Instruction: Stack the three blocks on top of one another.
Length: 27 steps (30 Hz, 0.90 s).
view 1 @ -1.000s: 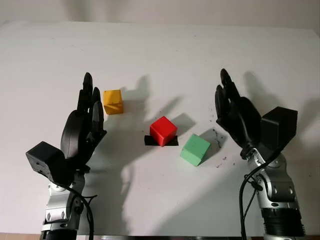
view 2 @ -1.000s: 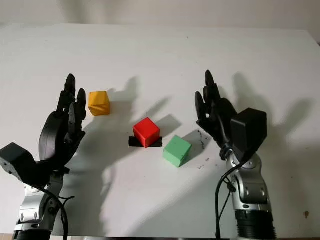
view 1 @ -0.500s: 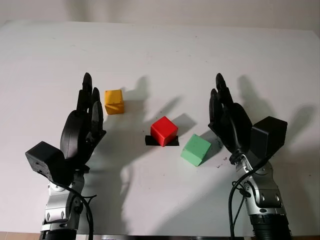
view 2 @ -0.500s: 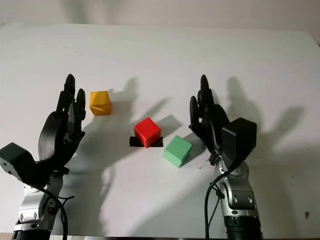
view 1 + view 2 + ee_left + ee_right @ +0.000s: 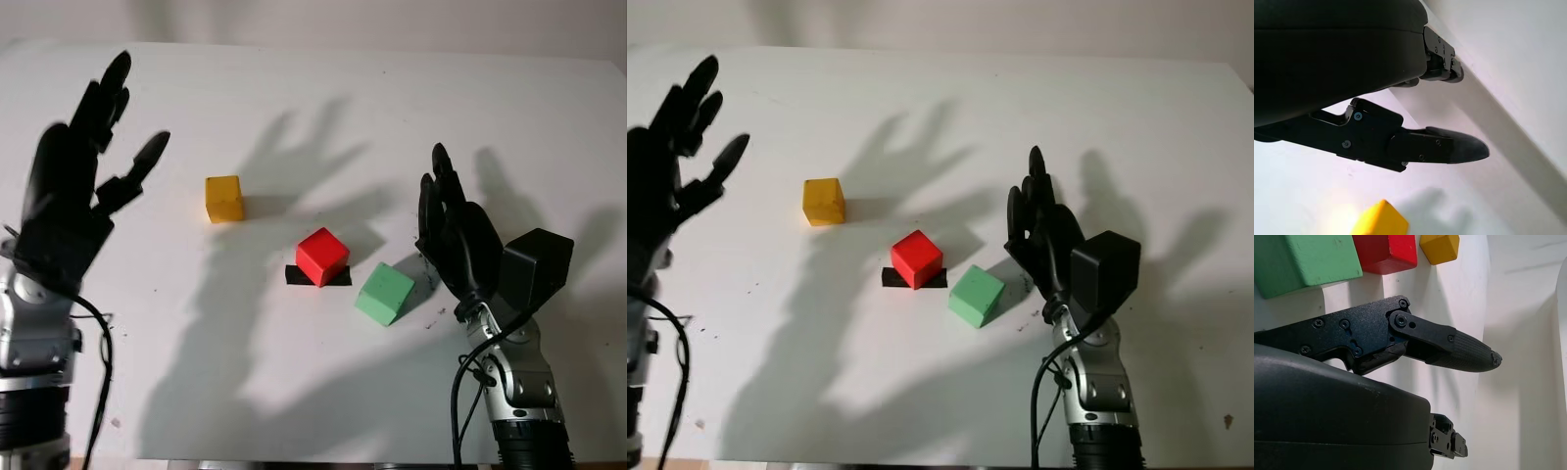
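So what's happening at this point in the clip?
Stacking has not started. The yellow block, red block and green block all sit separately on the white table, the red one on a small black mark. The right hand is open, just right of the green block. The left hand is open and raised at the far left, away from the yellow block. Neither hand holds anything.
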Available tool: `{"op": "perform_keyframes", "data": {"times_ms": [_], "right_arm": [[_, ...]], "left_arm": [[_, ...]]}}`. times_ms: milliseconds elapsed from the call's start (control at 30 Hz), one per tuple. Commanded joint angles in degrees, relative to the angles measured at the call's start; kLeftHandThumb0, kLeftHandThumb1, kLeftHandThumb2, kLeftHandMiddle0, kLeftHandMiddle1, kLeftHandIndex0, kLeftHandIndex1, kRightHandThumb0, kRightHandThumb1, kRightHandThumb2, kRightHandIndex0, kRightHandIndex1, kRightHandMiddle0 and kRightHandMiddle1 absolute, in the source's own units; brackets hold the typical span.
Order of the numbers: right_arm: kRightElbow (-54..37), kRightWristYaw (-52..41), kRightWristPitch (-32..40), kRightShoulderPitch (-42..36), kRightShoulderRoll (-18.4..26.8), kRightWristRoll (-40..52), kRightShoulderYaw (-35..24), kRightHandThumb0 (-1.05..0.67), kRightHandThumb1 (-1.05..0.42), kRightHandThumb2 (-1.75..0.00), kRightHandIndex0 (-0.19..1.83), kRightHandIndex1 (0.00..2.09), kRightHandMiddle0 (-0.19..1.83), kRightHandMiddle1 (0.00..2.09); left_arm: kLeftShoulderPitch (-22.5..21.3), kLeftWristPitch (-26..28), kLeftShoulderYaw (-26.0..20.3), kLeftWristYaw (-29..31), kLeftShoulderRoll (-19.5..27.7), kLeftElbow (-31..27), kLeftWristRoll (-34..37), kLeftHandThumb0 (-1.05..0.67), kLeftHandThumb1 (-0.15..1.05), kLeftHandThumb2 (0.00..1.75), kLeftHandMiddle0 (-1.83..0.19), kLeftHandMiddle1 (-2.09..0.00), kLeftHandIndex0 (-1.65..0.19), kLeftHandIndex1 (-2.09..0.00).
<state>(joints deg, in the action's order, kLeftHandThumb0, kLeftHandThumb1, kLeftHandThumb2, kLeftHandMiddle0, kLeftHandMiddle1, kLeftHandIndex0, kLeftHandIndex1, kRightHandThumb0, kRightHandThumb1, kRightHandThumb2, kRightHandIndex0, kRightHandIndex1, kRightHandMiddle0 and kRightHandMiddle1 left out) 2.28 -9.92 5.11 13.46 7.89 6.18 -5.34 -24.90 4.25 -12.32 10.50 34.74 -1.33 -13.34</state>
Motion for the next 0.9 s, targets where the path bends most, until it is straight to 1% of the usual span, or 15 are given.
{"op": "perform_keyframes", "data": {"times_ms": [0, 67, 200, 267, 333, 433, 600, 700, 800, 867], "right_arm": [[-1.1, 0.0, 0.2, -0.8, 0.4, 0.3, -0.3, -0.75, -1.05, -0.73, -0.19, 0.0, -0.19, 0.0], [-1.0, 0.1, 0.1, -0.7, 0.4, 0.3, -0.3, -0.74, -1.05, -0.73, -0.19, 0.0, -0.19, 0.0], [-0.8, 0.1, 0.0, -0.6, 0.5, 0.1, -0.2, -0.74, -1.05, -0.73, -0.19, 0.0, -0.19, 0.0], [-0.9, 0.0, 0.0, -0.6, 0.5, 0.1, -0.2, -0.74, -1.05, -0.73, -0.19, 0.0, -0.19, 0.0], [-0.9, 0.0, -0.2, -0.7, 0.6, -0.1, -0.1, -0.74, -1.05, -0.73, -0.19, 0.0, -0.19, 0.0], [-1.1, 0.3, 0.0, -0.8, 0.4, 0.1, -0.2, -0.75, -1.05, -0.72, -0.19, 0.0, -0.19, 0.0], [-1.1, 0.0, -0.2, -0.9, 0.4, 0.3, -0.2, -0.74, -1.05, -0.72, -0.19, 0.0, -0.19, 0.0], [-0.9, -0.1, -0.2, -0.9, 0.4, 0.4, -0.1, -0.73, -1.05, -0.73, -0.19, 0.0, -0.19, 0.0], [-0.9, -0.1, -0.1, -0.9, 0.4, 0.2, 0.0, -0.73, -1.05, -0.73, -0.19, 0.0, -0.19, 0.0], [-0.9, -0.1, -0.2, -0.9, 0.5, 0.0, 0.1, -0.73, -1.05, -0.73, -0.19, 0.0, -0.19, 0.0]], "left_arm": [[-2.7, 1.5, 1.9, 2.1, 3.4, -1.0, -2.1, -0.74, 1.04, 0.08, -0.11, -0.04, -0.31, -0.13], [-4.5, 4.3, 4.6, 4.7, 5.8, -1.4, -5.4, -0.8, 1.03, 0.06, -0.07, -0.03, -0.29, -0.1], [-6.7, 2.0, 10.0, 6.5, 8.7, 0.7, -11.7, -0.89, 1.04, 0.07, -0.03, -0.03, -0.25, -0.07], [-7.8, 2.3, 12.4, 7.3, 9.1, 1.7, -14.4, -0.9, 1.04, 0.08, 0.0, -0.03, -0.23, -0.06], [-9.3, 2.5, 15.7, 7.9, 9.3, 3.1, -18.5, -0.95, 1.05, 0.11, 0.02, -0.03, -0.22, -0.05], [-11.3, 3.1, 19.1, 8.7, 7.9, 5.0, -22.1, -0.96, 1.04, 0.1, 0.03, -0.04, -0.22, -0.05], [-12.0, 2.0, 21.2, 8.5, 7.0, 6.6, -23.8, -0.93, 1.02, 0.06, 0.06, -0.04, -0.2, -0.04], [-12.1, 0.8, 22.0, 8.4, 6.8, 7.4, -24.2, -0.95, 1.04, 0.07, 0.08, -0.04, -0.17, -0.04], [-12.3, 0.8, 23.0, 8.7, 6.4, 7.6, -25.6, -0.99, 1.05, 0.06, 0.08, -0.05, -0.17, -0.04], [-12.4, 1.1, 23.5, 8.9, 6.2, 7.8, -26.4, -0.99, 1.03, 0.05, 0.08, -0.05, -0.18, -0.05]]}}
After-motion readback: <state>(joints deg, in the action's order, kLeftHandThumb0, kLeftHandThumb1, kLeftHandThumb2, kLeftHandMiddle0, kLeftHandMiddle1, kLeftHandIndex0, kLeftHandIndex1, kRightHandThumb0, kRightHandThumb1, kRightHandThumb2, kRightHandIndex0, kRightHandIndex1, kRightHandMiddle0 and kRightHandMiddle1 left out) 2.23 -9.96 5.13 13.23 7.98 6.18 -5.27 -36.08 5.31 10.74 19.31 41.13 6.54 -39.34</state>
